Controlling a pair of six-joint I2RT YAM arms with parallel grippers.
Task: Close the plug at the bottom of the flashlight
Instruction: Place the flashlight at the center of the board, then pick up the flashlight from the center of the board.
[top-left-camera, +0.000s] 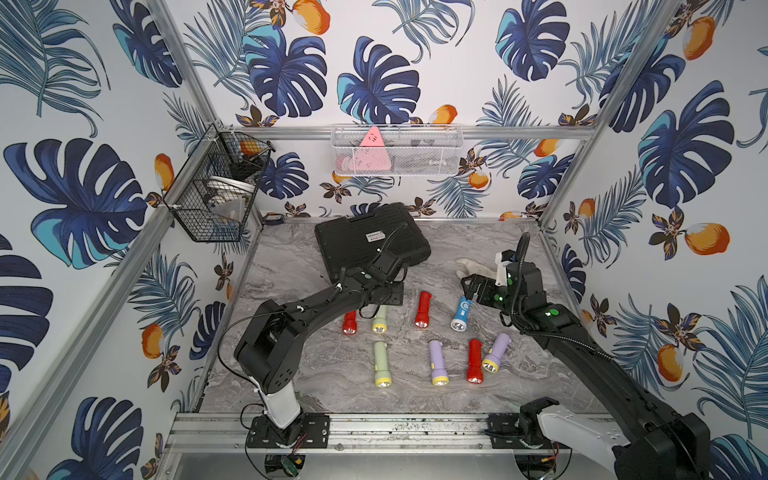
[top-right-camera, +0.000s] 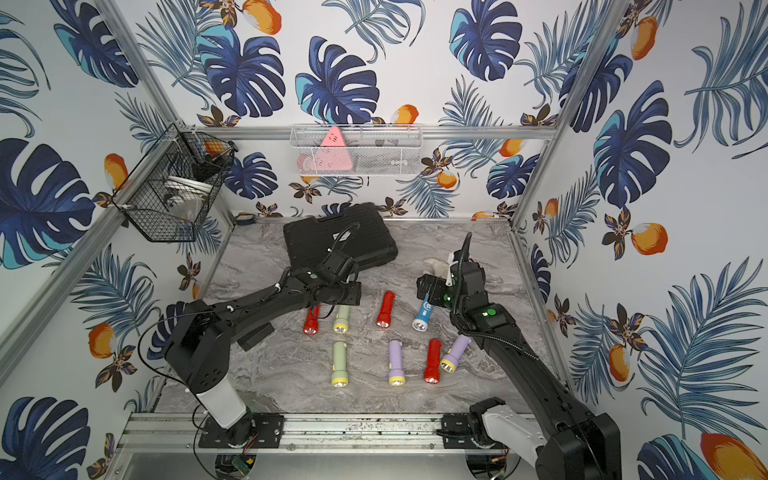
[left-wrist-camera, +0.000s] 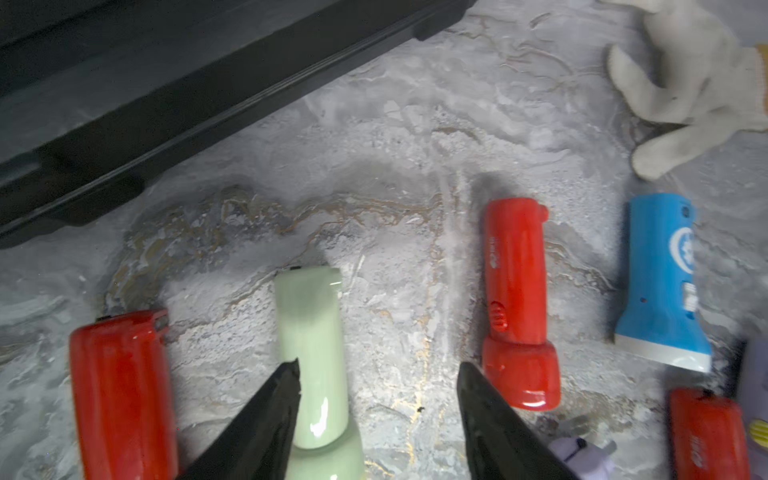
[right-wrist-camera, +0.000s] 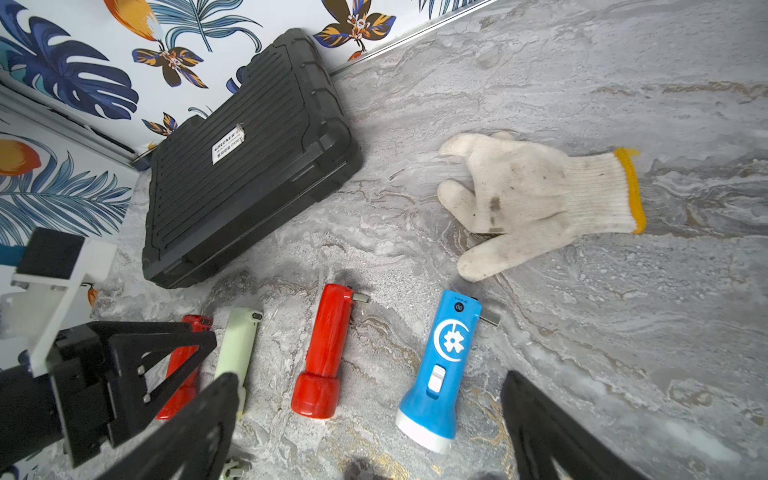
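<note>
Left claw (left-wrist-camera: 378, 368) parted over green flashlight (left-wrist-camera: 309, 316), right claw (right-wrist-camera: 370, 376) spread wide

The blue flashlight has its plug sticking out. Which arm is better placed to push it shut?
Right. The right arm holds its open jaws above the blue flashlight and its plug; the left arm has its jaws over the green flashlight.

Three walls (top-left-camera: 457, 62) papered with blue leaves and orange fruit, framed by aluminium rails (top-left-camera: 519, 132), close in a grey marbled counter (top-left-camera: 332, 374) under even light. Beyond the left tool (left-wrist-camera: 379, 368), a black wire basket (top-left-camera: 199, 224) hangs on the side wall. A white mesh basket (top-left-camera: 428, 162) hangs from the back rail.
</note>
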